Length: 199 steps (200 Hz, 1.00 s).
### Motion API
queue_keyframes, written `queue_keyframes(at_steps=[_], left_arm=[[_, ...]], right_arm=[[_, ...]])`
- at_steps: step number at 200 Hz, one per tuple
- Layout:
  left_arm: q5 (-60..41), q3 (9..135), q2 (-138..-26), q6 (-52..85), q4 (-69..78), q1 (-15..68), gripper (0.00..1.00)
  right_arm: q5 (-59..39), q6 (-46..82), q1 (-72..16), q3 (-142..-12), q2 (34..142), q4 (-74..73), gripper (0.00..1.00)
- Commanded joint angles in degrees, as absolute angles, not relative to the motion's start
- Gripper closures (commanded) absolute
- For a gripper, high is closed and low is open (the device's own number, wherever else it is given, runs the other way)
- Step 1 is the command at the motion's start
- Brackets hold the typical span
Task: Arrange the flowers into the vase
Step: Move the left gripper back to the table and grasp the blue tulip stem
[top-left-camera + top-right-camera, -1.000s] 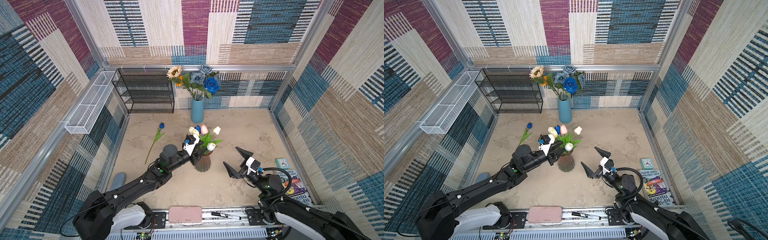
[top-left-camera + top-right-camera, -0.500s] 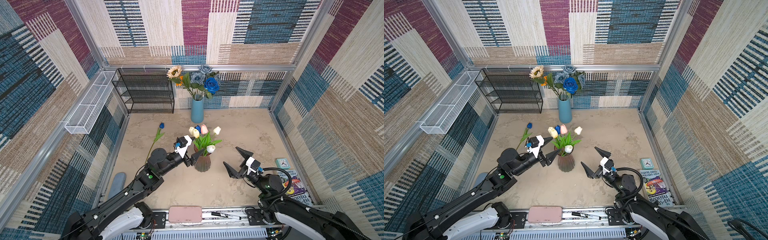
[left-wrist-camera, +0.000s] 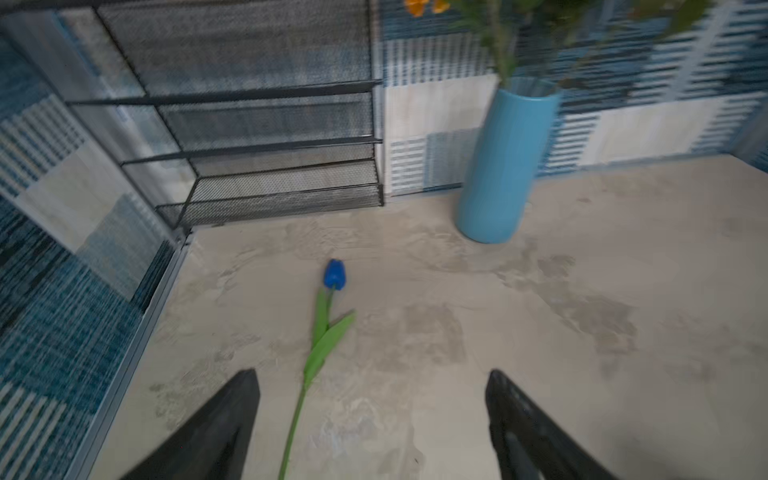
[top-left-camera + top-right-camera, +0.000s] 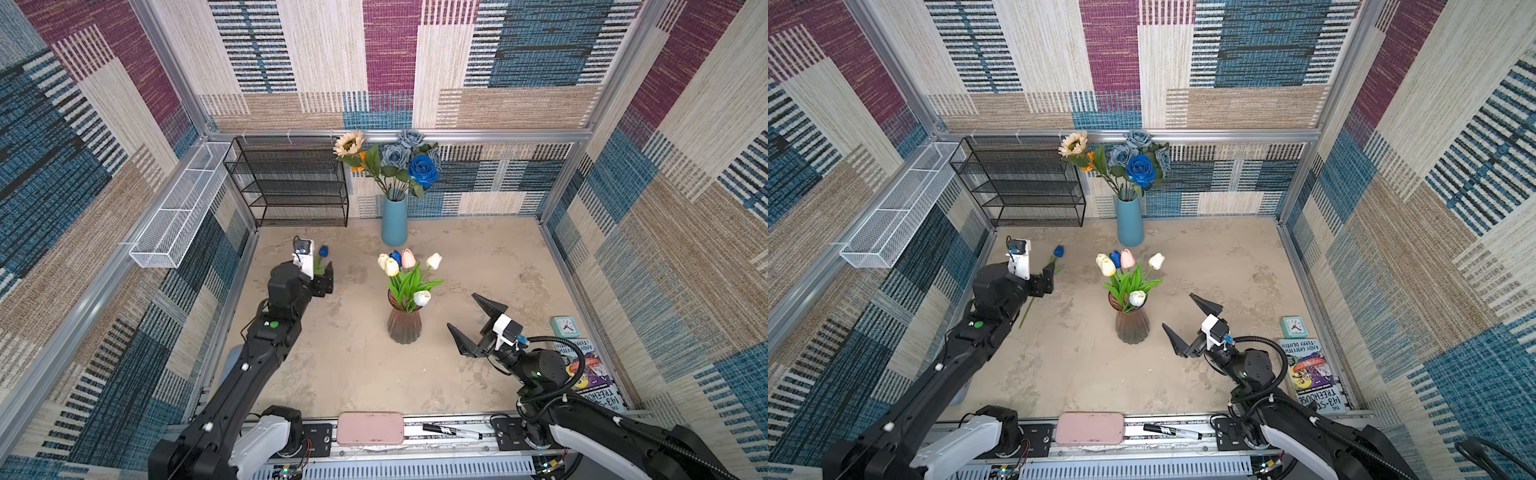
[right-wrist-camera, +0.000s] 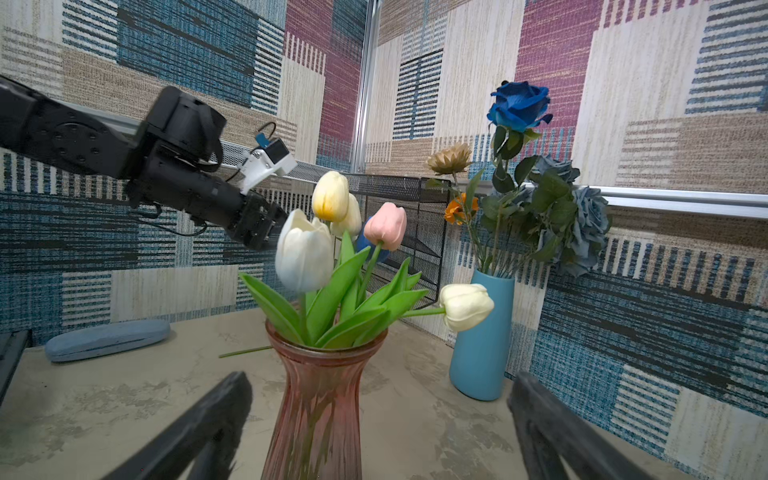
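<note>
Tabletop point(image 3: 540, 332); left tool point(image 3: 372, 374) wide, empty

**Surfaces and finishes**

Centre: vase point(image 5: 320, 415), ribbed pink glass, translucent, glossy. Tulips point(image 5: 303, 253) smooth, waxy, plastic-looking. Blue vase point(image 5: 482, 336) at the back: matt, smooth. Rack point(image 4: 291, 183), upper left: black metal mesh. Basket point(image 4: 174, 208), left: white wire mesh. Tabletop point(image 4: 478, 266): mottled, matt, stone-like. Walls point(image 4: 83, 166): coarse woven cloth.

A lab test cell: aluminium frame point(image 4: 498, 134), patterned wall panels point(image 4: 540, 62).
</note>
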<state>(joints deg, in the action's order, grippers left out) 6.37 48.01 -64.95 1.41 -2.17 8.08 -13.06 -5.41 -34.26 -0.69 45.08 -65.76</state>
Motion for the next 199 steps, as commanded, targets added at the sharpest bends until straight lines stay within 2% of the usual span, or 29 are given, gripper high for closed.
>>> queue_keyframes(at_steps=[1, 14, 36, 71, 114, 156, 164, 199], left_arm=[[5.9, 56.3, -75.9, 7.5, -20.0, 3.9, 0.21], [5.8, 61.6, -83.1, 6.2, -25.8, 2.2, 0.23], [3.1, 70.1, -93.0, 3.2, -33.2, -0.1, 0.19], [0.2, 79.6, -103.7, -3.3, -39.8, -0.3, 0.17], [2.4, 87.6, -113.1, -6.8, -46.7, -0.3, 0.34], [5.6, 87.4, -115.7, -7.5, -47.3, -0.7, 0.37], [5.8, 87.7, -116.5, -7.7, -47.5, -0.8, 0.41], [8.1, 88.6, -118.9, -8.2, -48.0, -1.0, 0.44]], right_arm=[[-13.8, -5.1, -34.4, -1.0, 44.8, -66.7, 0.0], [-13.8, -5.0, -34.4, -0.9, 44.7, -66.7, 0.0], [-13.8, -5.0, -34.4, -0.9, 44.6, -66.6, 0.0], [-13.8, -5.0, -34.4, -0.9, 44.5, -66.5, 0.0], [-13.9, -5.0, -34.4, -1.1, 44.9, -66.6, 0.0], [-13.7, -5.1, -34.4, -1.1, 44.8, -66.5, 0.0], [-13.7, -5.0, -34.4, -1.1, 45.0, -66.6, 0.0], [-14.0, -5.0, -34.4, -1.1, 45.2, -66.6, 0.0]])
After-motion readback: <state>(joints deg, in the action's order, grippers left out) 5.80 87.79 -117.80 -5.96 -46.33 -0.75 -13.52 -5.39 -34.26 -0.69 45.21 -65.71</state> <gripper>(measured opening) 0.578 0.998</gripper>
